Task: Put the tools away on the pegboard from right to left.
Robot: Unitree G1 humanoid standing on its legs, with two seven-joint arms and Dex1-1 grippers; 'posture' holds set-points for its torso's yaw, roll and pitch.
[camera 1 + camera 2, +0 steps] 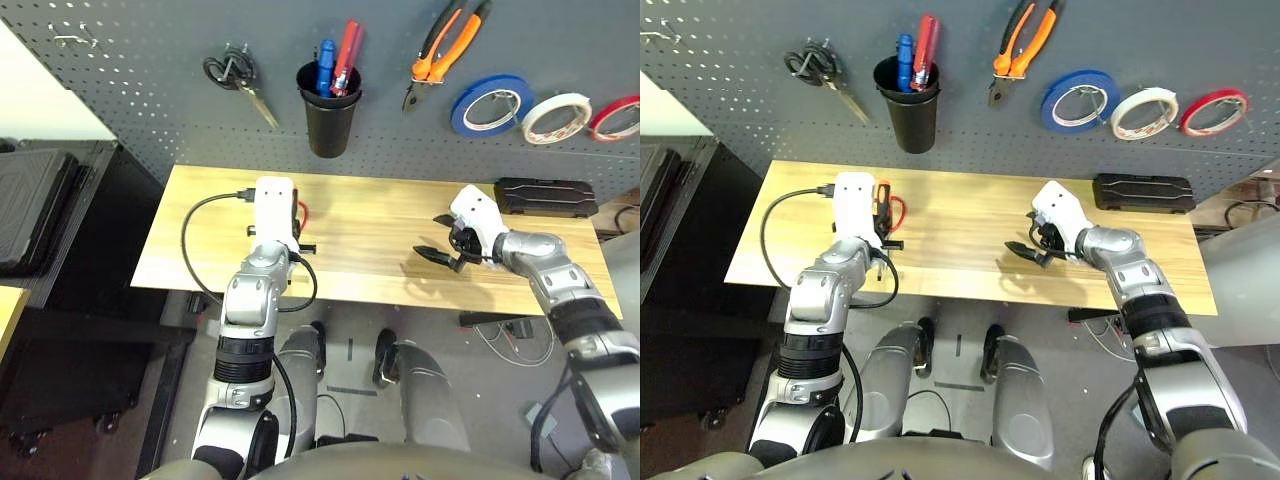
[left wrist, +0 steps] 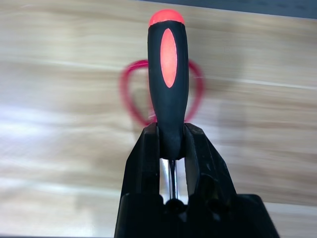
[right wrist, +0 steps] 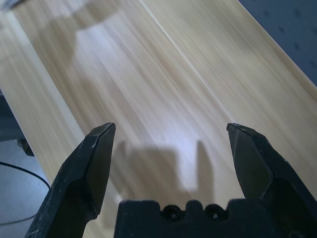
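Note:
My left gripper (image 2: 171,134) is shut on the base of the handle of a slim black-and-orange screwdriver (image 2: 168,74), held just over the left part of the wooden table (image 1: 380,215). Under it, the red-handled scissors (image 2: 124,95) lie on the table. My right gripper (image 3: 171,131) hangs open and empty above the right part of the table. On the dark grey pegboard (image 1: 150,60) hang the orange-and-black pliers (image 1: 450,45) and the whitish tape ring (image 1: 556,117).
Also on the pegboard are black-handled scissors (image 1: 235,75), a black cup (image 1: 330,110) holding a blue and a red tool, a blue tape ring (image 1: 490,105) and a red tape ring (image 1: 615,117). A flat black case (image 1: 545,197) lies at the table's back right.

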